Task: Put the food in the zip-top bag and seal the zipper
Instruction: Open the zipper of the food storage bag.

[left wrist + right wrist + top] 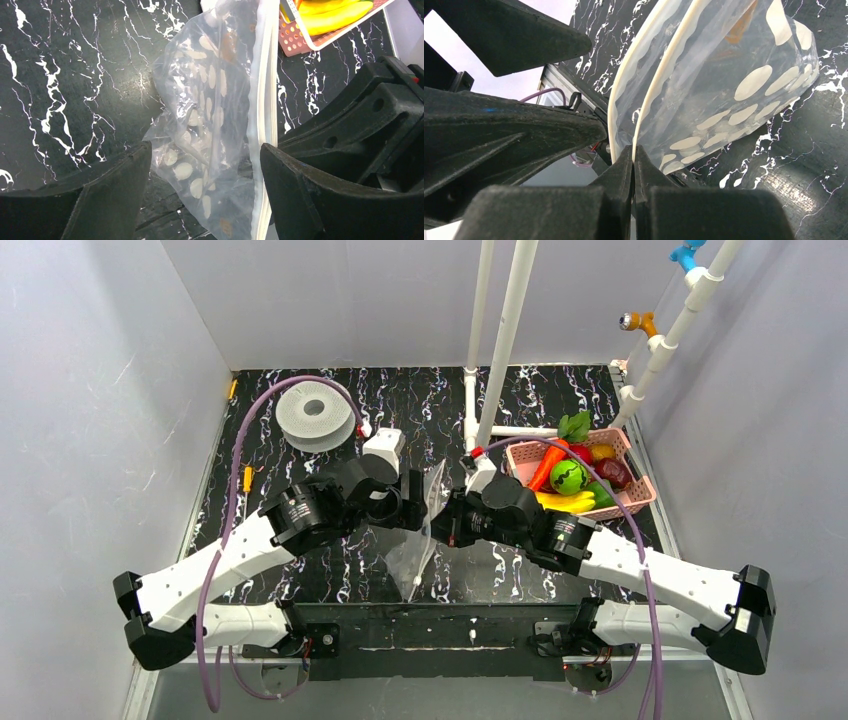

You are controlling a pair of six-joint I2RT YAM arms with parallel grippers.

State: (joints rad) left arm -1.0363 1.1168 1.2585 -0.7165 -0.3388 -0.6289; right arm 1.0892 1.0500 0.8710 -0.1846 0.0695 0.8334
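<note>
The clear dotted zip-top bag (423, 532) hangs between my two grippers at the table's middle, its mouth standing edge-on. In the right wrist view my right gripper (633, 155) is shut on one lip of the zipper (664, 80); the other lip (621, 95) bows away, so the mouth is open. My left gripper (205, 195) is open, its fingers (105, 200) on either side of the bag (210, 115), with the zipper strip (265, 100) near the right finger. The food (570, 478) lies in the pink basket (640, 502); none shows in the bag.
A grey-white spool (315, 415) sits at the back left. White pipes (505, 340) rise behind the bag. The basket's corner (295, 42) and a yellow banana (332, 15) show in the left wrist view. Walls enclose the table.
</note>
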